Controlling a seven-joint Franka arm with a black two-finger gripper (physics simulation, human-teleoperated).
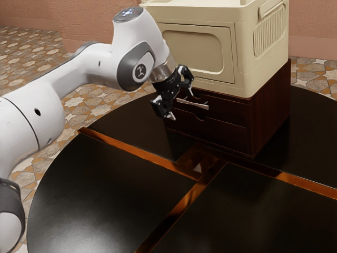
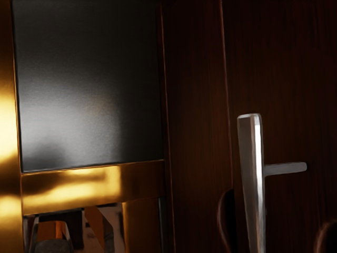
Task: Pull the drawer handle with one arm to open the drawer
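Note:
My gripper (image 1: pixel 181 103) is at the front of the dark wooden drawer unit (image 1: pixel 271 108) in the exterior view, open, with its two fingers spread well apart. The silver bar handle (image 1: pixel 196 104) crosses the upper drawer front (image 1: pixel 226 110), its near end beside the space between the fingers. That drawer front looks flush with the unit. In the wrist view, the handle (image 2: pixel 251 179) stands out from the dark wood (image 2: pixel 295 68) on a thin post. Contact between fingers and handle cannot be made out.
A cream box-shaped cabinet (image 1: pixel 253 79) rests on top of the drawer unit. Below the upper drawer is another drawer front (image 1: pixel 221 134). The round black table (image 1: pixel 105 179) has orange-gold strips (image 1: pixel 142 153) across it and extends in front of the unit.

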